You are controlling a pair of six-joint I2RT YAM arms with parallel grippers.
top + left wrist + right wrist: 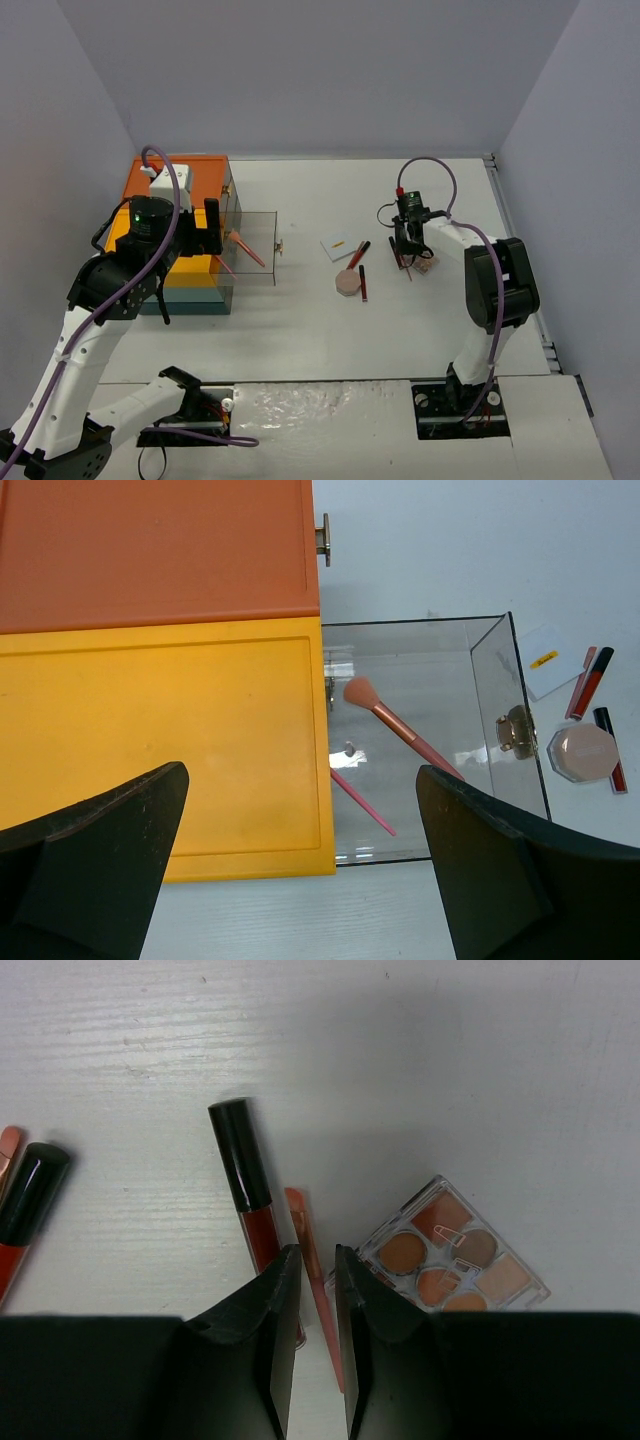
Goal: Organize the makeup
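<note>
My right gripper (317, 1260) is down on the table with its jaws open to a narrow slit around a thin peach pencil (305, 1230), which runs slantwise between them. A red lip gloss tube (248, 1190) lies just left of it, and a pinkish palette (455, 1250) just right. Mid-table lie a white card (338, 247), a round pink compact (348, 283) and two more red tubes (360, 268). Over the right edge of the box's yellow top (160, 740) hangs my left gripper (300, 850), wide open and holding nothing.
The teal box (185, 235) with its orange-and-yellow top stands at the left. A clear drawer (500, 680) is pulled out of it to the right and holds a pink brush (395, 725) and a thin pink stick (362, 805). Grey walls enclose the table.
</note>
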